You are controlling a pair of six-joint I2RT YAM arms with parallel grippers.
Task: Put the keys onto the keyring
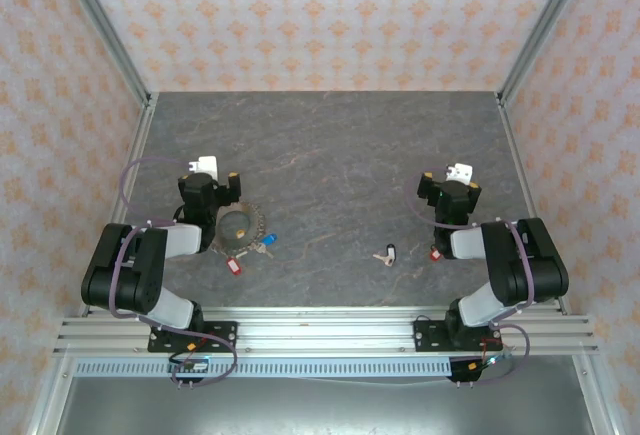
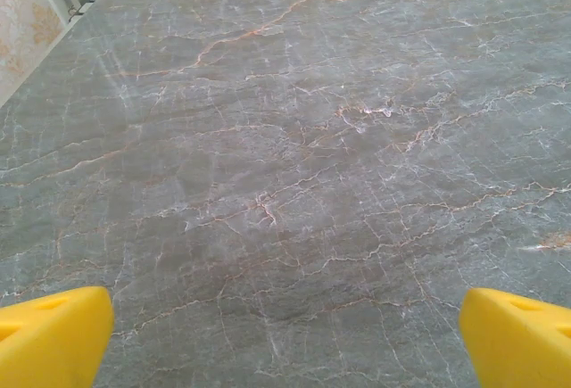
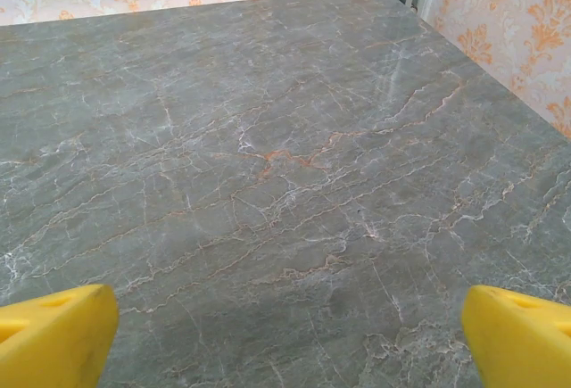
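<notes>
Grey marbled tabletop point(image 1: 330, 145), patterned walls point(image 1: 330, 15); the keyring point(image 1: 240, 223) lies lower left, keys point(image 1: 236, 266) just below it, one black key point(image 1: 389, 253) lower centre. The left gripper point(image 2: 285, 334) and right gripper point(image 3: 287, 334) both gape, empty. Best steady the ring first, then lift a key by its head

The left arm point(image 1: 135, 270) folds up from its base with the elbow pushed out to the left. Its forearm reaches forward to the left claw point(image 1: 210, 179). The right arm point(image 1: 515, 265) mirrors it, elbow out to the right, and ends in the right claw point(image 1: 450, 187). Both claws point away from the bases, jaws spread wide with nothing between them. In each wrist view the yellow fingers point(image 2: 53, 334) sit at the two lower corners.
</notes>
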